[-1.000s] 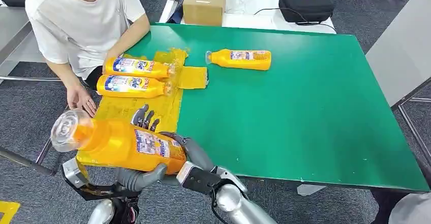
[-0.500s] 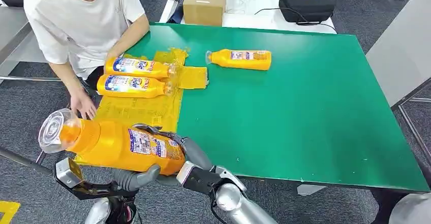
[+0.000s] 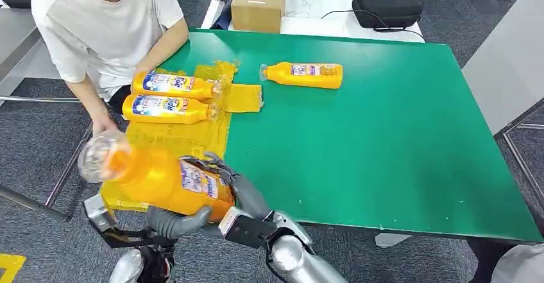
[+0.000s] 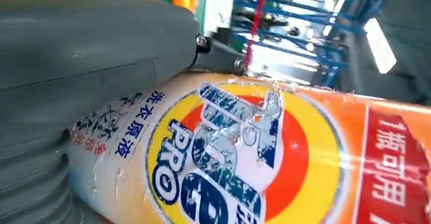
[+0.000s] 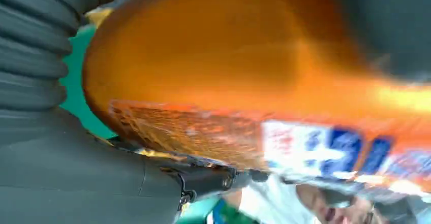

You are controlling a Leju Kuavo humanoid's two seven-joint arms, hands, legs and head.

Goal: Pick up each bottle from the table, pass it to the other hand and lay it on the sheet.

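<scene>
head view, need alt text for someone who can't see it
Both robot hands, left robot hand and right robot hand, hold an orange bottle over the near edge of a yellow sheet on a green table. Two bottles lie on the sheet, another bottle on the table; a person sits beside it.

Four orange detergent bottles on show: one up in the robot's hands [image 3: 168, 179], two side by side on the yellow sheet [image 3: 172, 85] [image 3: 168, 108], one alone on the green table [image 3: 303, 74]. One yellow sheet [image 3: 183, 137]. One cardboard box [image 3: 258, 5], two black cases [image 3: 386, 5], one person [image 3: 106, 29].
</scene>
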